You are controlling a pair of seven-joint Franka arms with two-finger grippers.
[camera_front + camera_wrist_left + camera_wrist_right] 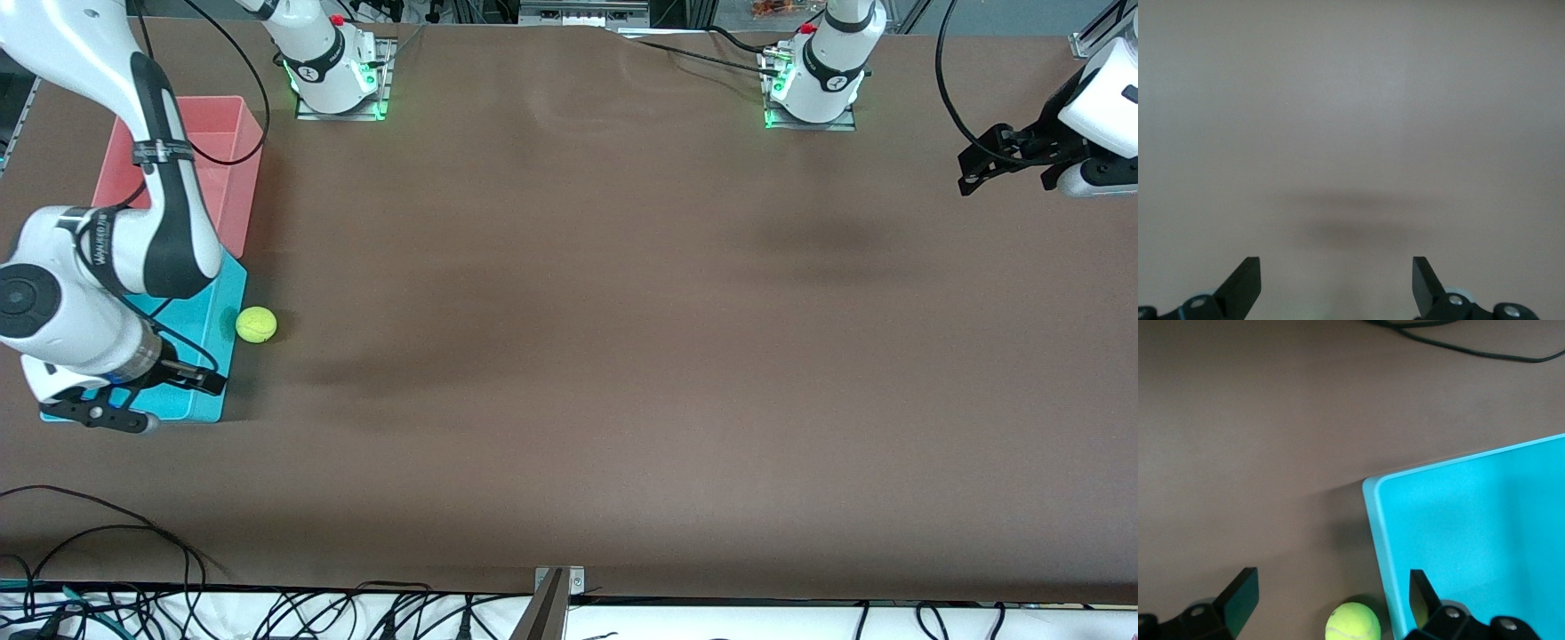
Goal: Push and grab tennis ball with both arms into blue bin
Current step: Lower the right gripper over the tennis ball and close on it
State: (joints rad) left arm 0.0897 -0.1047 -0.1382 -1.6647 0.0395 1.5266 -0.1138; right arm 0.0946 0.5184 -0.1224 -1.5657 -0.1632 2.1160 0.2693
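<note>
Right tool [1328, 600] hovers spread above tennis ball [256, 324] beside blue bin [1471, 540].

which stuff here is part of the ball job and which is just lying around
Part of the job: tennis ball, blue bin, right gripper over the bin, left gripper waiting over bare table.
Lying around: pink bin, loose cables.

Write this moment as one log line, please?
tennis ball: on table beside blue bin, outside | right gripper: open, over bin's edge | left gripper: open, waiting over table's left-arm end
</note>
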